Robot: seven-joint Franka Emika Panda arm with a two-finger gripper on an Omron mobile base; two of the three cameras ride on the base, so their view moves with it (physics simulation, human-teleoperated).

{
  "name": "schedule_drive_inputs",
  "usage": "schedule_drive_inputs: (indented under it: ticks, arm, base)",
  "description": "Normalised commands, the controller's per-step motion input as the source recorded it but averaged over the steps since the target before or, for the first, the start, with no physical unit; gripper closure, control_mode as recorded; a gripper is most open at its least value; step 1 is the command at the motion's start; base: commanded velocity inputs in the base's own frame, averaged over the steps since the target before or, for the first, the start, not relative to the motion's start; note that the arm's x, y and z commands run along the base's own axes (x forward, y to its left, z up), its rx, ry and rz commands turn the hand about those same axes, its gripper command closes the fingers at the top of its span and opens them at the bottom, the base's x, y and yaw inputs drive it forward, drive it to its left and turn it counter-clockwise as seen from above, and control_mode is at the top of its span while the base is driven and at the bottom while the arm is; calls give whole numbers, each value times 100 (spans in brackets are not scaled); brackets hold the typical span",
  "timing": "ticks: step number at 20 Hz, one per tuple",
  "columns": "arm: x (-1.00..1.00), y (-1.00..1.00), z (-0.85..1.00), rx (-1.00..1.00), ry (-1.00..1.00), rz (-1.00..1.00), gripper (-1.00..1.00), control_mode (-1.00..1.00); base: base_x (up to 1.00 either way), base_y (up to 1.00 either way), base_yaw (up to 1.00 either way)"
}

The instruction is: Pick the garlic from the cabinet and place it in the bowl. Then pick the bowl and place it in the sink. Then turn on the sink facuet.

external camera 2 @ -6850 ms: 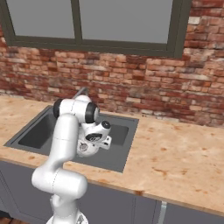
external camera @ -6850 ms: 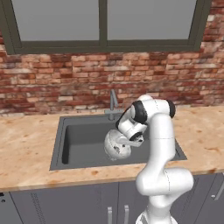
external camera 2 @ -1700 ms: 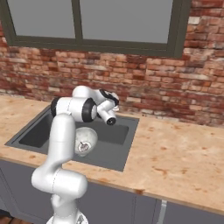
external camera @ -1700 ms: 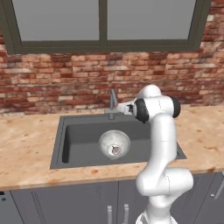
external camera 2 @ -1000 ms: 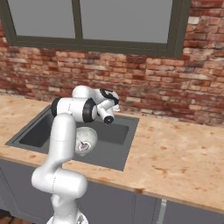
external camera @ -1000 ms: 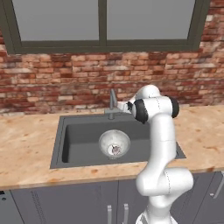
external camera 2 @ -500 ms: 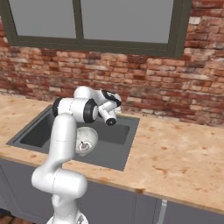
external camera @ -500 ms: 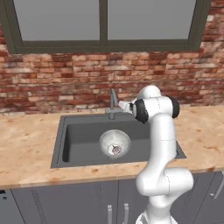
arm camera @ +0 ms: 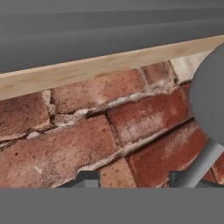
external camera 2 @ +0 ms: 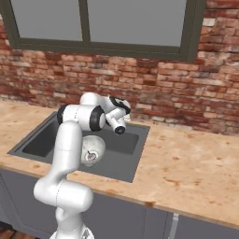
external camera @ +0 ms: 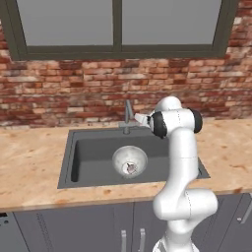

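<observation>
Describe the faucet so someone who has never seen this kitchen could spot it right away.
Start at the big window in the brick wall, then drop to the dark grey sink set in the tan counter below it. The faucet stands at the middle of the sink's back edge, beside the robot's pincer. It is a thin grey upright stem, unlike the round speckled bowl in the basin.
</observation>
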Motion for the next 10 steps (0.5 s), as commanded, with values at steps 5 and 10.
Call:
schedule_drive_inputs:
  ticks: [5,10]
  arm:
    - [0,-95,-88,0,4,0,-100,-100]
    - [-2,-100,-100,0,12,-1,-100,-100]
  base:
    - [0,0,0]
    - [0,0,0]
